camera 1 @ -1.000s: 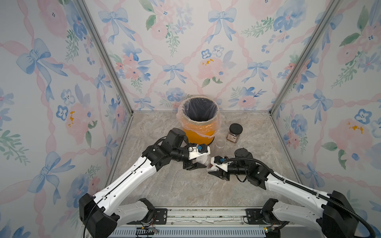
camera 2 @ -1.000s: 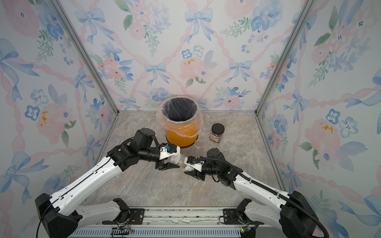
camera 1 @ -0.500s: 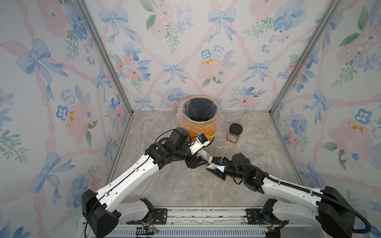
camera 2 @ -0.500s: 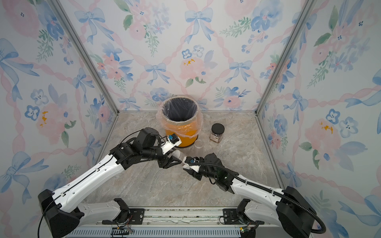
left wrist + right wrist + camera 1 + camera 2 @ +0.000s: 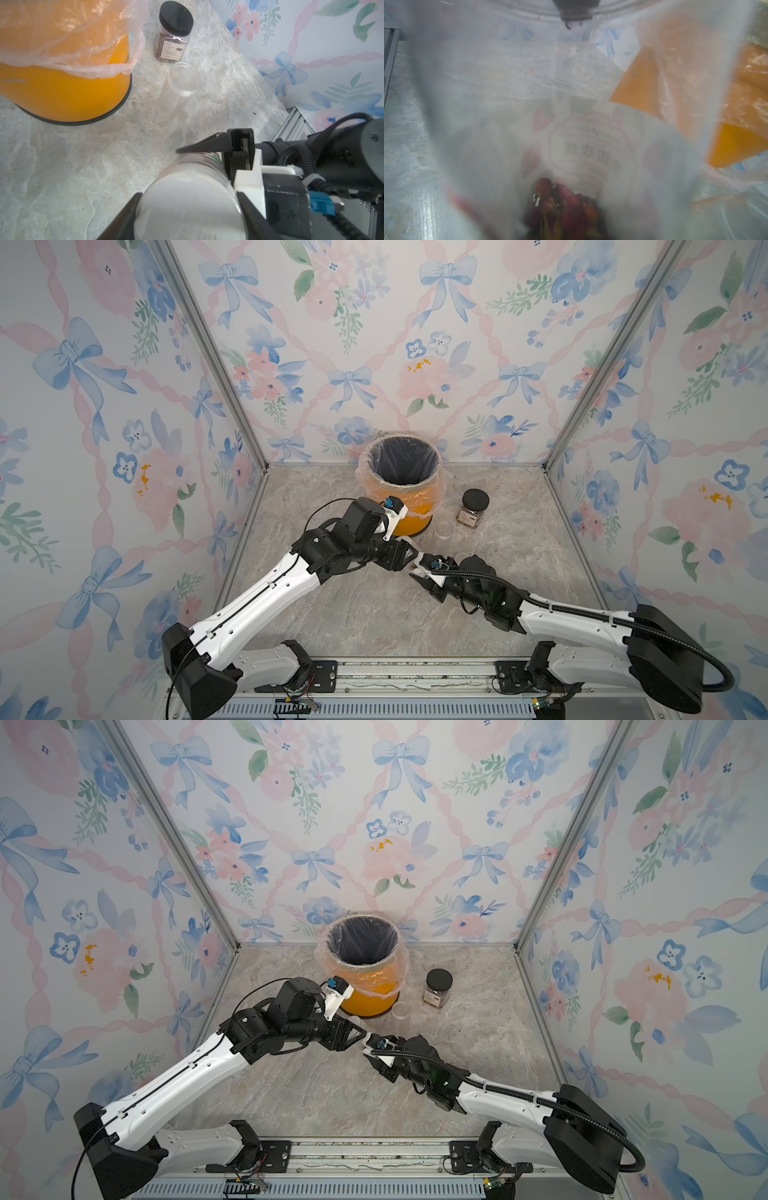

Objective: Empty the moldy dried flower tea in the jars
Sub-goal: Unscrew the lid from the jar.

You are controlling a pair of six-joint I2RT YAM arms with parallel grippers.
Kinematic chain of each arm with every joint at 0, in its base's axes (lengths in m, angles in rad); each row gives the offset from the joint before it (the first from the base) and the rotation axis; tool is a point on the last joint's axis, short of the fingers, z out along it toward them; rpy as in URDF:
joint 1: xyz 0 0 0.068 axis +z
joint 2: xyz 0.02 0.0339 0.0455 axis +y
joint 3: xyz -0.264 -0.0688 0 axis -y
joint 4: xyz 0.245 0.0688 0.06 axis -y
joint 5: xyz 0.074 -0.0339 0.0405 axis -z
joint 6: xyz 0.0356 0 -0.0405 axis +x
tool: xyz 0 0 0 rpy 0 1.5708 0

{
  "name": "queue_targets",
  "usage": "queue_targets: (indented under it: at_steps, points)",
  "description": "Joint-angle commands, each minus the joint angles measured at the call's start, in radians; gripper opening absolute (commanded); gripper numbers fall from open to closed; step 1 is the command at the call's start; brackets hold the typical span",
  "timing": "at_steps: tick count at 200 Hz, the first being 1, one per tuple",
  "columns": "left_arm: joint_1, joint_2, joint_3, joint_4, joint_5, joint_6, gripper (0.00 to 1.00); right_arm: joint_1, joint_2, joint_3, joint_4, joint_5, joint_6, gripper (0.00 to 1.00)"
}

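Right claw (image 5: pixel 419 568) is clamped tight on the clear body of the round jar (image 5: pixel 197 166) and holds it tilted, lid end up, in front of the orange bin (image 5: pixel 417 514), white lid (image 5: pixel 187 207) on and facing the left arm. Left claw (image 5: pixel 188 195) has its 2 fingers one each side of that lid, hard up against its edge; cannot tell whether they are squeezing it or just straddling it. Right wrist view looks through the jar wall: dried flower tea (image 5: pixel 562 207), dark red buds, is clumped at the end nearest the right claw, with a printed label on the wall. The other 2 jars stand upright on the tabletop (image 5: pixel 353 614). The black-lid jar (image 5: pixel 471 512), brown bits inside, is well right of the bin. The slim jar (image 5: pixel 443 531) is just beside the bin base, between it and the black-lid jar, see-through. The bin has a plastic liner and sits at the back wall.
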Motion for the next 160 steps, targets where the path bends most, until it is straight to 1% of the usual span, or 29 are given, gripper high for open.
queue_targets:
  at_steps: [1,41,102,160]
  points:
    - [-0.016,0.004,0.038,0.102,-0.002,-0.177,0.32,0.018,0.042,0.016,0.032,0.084,0.018,0.36]
    - [-0.004,-0.006,0.041,0.102,-0.014,-0.187,0.31,0.017,0.05,0.0,0.059,0.103,0.019,0.36]
    - [0.052,-0.022,0.036,0.107,0.053,-0.2,0.31,0.006,0.034,-0.033,0.101,0.108,0.031,0.35]
    - [0.086,-0.047,0.004,0.146,0.08,-0.201,0.3,-0.001,0.023,-0.035,0.113,0.076,0.048,0.35]
